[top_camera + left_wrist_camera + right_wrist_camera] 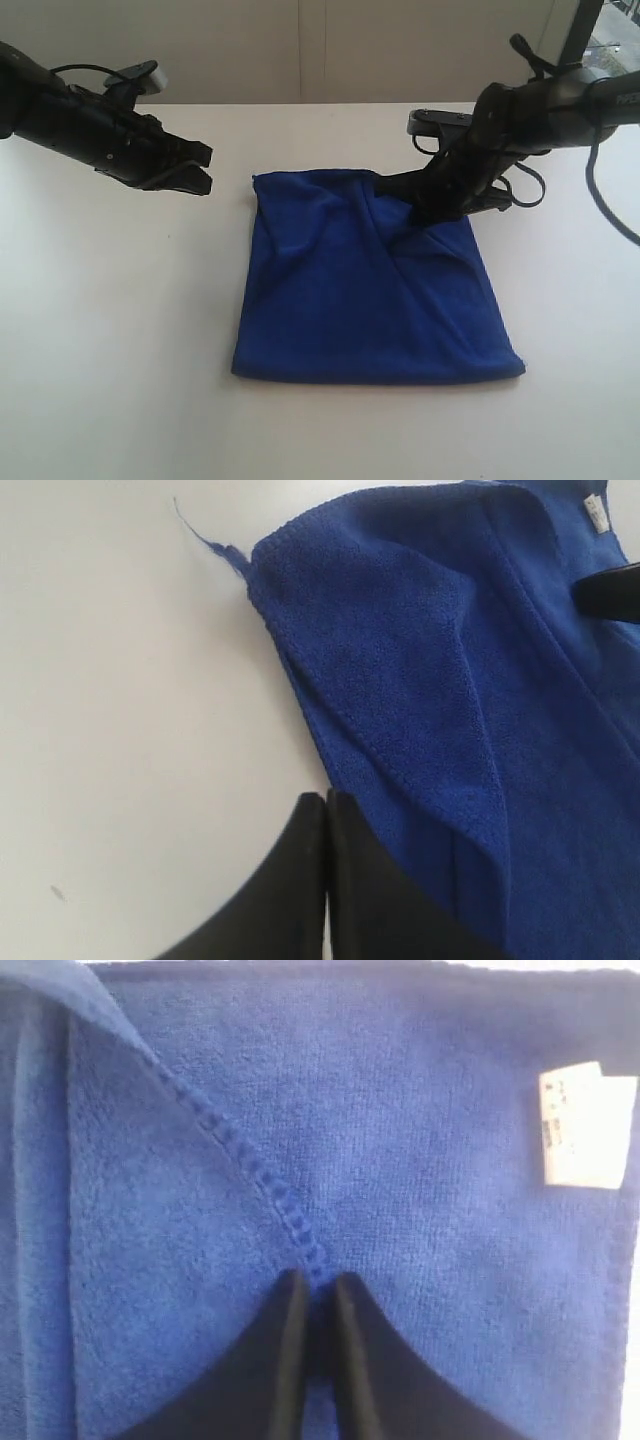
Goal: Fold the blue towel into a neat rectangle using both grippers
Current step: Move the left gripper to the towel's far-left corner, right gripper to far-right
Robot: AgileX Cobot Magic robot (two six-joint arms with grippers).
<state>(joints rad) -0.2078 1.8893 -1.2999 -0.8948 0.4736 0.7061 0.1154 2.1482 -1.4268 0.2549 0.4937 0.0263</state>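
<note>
One blue towel (370, 300), two grippers (207, 169) (440, 210): left fingers (295, 885) pressed together; right fingers (262, 1372) nearly together, hold unclear.

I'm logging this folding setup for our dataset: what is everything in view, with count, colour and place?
blue towel: one, royal blue, lying creased in the middle of the table
white tag: one, white, at the towel's edge near the right gripper
loose thread: one, blue, trailing off a towel corner
table: one, white, under everything
wall: one, pale, behind the table
left gripper: one, black, shut and empty, left of the towel
right gripper: one, black, at the towel's far right corner, tips at a stitched hem; grip unclear
</note>
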